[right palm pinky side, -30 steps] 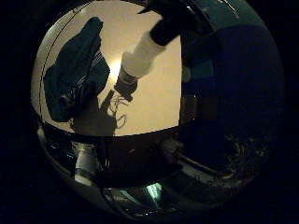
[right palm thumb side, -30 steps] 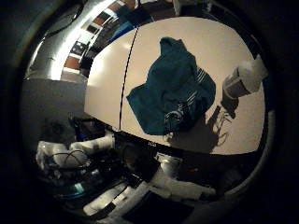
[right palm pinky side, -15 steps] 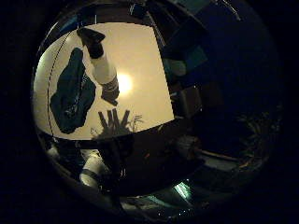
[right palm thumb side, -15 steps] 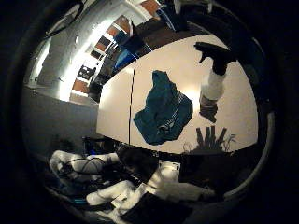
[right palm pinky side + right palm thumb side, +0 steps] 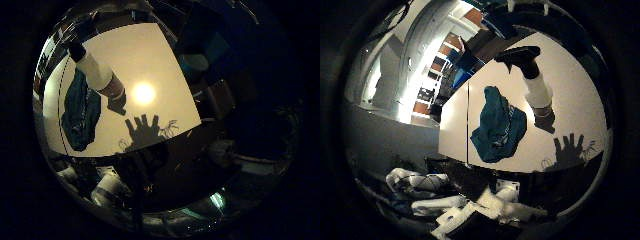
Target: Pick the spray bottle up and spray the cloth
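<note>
A spray bottle with a white body and a black trigger head stands upright on a white table. A crumpled teal cloth lies on the table right beside it, not touching the bottle that I can see. My hand is well above the table and holds nothing. Its shadow falls on the tabletop near the bottle's base, showing straight, spread fingers. The little finger side view also shows the bottle and the cloth.
A seam splits the tabletop beside the cloth. White arm parts sit below the table's near edge. Shelves and furniture stand beyond the far side. A bright light spot glares on the tabletop.
The views have pulled back from the table, so bottle and cloth look smaller and farther from the palm. Bottle and cloth keep their places; the hand's shadow is still in view.
</note>
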Tool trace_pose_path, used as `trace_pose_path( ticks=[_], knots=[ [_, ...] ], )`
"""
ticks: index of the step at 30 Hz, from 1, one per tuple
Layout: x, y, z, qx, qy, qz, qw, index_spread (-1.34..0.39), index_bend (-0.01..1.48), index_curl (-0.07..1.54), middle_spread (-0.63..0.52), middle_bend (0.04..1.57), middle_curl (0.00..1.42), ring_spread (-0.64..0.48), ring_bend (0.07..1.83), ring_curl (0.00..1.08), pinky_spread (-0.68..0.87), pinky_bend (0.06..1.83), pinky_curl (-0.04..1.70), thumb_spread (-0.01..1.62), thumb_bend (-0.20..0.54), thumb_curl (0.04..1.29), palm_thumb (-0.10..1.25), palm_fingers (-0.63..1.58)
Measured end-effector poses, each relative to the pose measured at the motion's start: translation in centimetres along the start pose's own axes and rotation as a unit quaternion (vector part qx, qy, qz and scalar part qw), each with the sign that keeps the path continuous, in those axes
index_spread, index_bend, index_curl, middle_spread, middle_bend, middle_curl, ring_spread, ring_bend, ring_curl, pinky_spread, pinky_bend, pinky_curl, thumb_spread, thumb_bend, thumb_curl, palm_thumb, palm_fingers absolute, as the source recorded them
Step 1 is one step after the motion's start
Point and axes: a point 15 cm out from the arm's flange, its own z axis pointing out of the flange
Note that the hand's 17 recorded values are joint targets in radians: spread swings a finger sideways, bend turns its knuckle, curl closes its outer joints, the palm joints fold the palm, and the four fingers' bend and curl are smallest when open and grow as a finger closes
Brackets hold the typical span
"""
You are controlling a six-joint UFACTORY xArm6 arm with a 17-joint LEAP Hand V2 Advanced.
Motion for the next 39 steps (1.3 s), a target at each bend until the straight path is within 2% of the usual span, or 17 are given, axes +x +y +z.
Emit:
trace_pose_path(
  ticks=[5,23,39],
  knots=[
    [1.2,-0.2,0.4,0.022,-0.011,0.008,1.000,-0.26,0.16,0.29,0.05,0.30,0.36,0.21,0.46,0.23,0.49,0.78,0.00,1.03,-0.026,0.26,0.23,0.23],
    [3.3,0.8,2.5,0.008,-0.032,0.034,0.999,-0.24,0.16,0.29,0.07,0.31,0.36,0.21,0.48,0.23,0.48,0.78,0.00,1.02,-0.026,0.27,0.23,0.22],
    [5.2,0.9,5.4,0.030,-0.094,0.051,0.994,-0.24,0.17,0.30,0.07,0.32,0.35,0.21,0.48,0.22,0.48,0.77,0.00,1.03,-0.025,0.27,0.26,0.21]
  ],
)
